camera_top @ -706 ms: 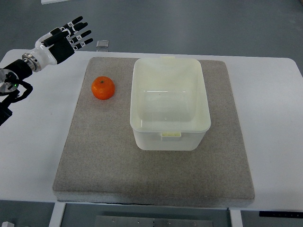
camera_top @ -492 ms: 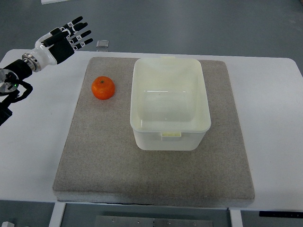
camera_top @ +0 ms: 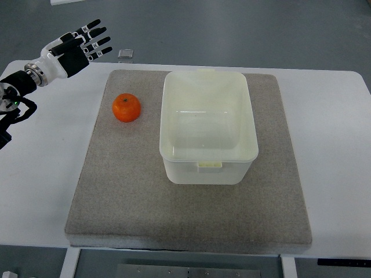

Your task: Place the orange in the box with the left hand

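On the mat, toward the counter's far-left corner: the orange (camera_top: pixel 126 108) sits alone, stem dimple up, untouched.
Orange to box: near the left wall of the cream box (camera_top: pixel 249 152), with a strip of bare mat between them; the box is open-topped and empty.
Mat: the grey mat (camera_top: pixel 116 202) covers the middle of the white counter (camera_top: pixel 40 191) and carries both orange and box.
Left hand: the left hand (camera_top: pixel 78 45) hangs above the counter's far-left corner, well apart from the orange, fingers spread and holding nothing.
Right hand: not in view.
Risk, rolling: the orange is round and free, so a glancing finger would likely push it across the mat, possibly off toward the counter's left edge.
Risk, box wall: the wall looks tall; a low carry could knock the rim and shift the box.
Risk, grip: a shallow close over the top may let the fruit slip out mid-lift.
Small object: a little clear piece (camera_top: pixel 124 54) lies at the far edge, near the hand's path.
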Tool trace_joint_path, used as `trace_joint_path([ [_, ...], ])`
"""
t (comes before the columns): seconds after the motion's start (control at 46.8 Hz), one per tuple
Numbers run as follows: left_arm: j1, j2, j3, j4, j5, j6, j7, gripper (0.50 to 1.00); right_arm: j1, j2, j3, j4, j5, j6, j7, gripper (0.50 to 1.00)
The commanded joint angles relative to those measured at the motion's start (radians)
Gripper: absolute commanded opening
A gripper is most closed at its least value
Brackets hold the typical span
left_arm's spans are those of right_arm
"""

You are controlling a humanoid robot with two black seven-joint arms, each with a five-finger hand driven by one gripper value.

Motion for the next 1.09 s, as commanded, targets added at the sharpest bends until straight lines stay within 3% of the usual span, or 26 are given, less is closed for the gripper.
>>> trace_joint_path([
  [0.0,-0.004,0.003,0.000,0.000,0.107,-0.008,-0.011,0.992,0.000,0.000,0.000,0.000,0.000,0.000,0.001,0.932],
  [0.086,-0.010,0.018,-0.001,-0.004,0.242,-0.008,-0.042,0.992,0.000,0.000,0.000,0.000,0.000,0.000,-0.001,0.932],
  [0.235,-0.011,0.035,0.002,-0.015,0.533,-0.005,-0.156,0.988,0.000,0.000,0.000,0.000,0.000,0.000,0.001,0.932],
  [0.406,-0.005,0.078,0.006,-0.109,0.875,0.006,-0.245,0.988,0.000,0.000,0.000,0.000,0.000,0.000,-0.001,0.932],
  [0.791,-0.004,0.122,0.013,-0.290,1.368,0.020,-0.283,0.988,0.000,0.000,0.000,0.000,0.000,0.000,-0.001,0.932],
  [1.07,-0.004,0.129,0.048,-0.395,1.656,0.155,-0.292,0.988,0.000,0.000,0.000,0.000,0.000,0.000,-0.001,0.932],
])
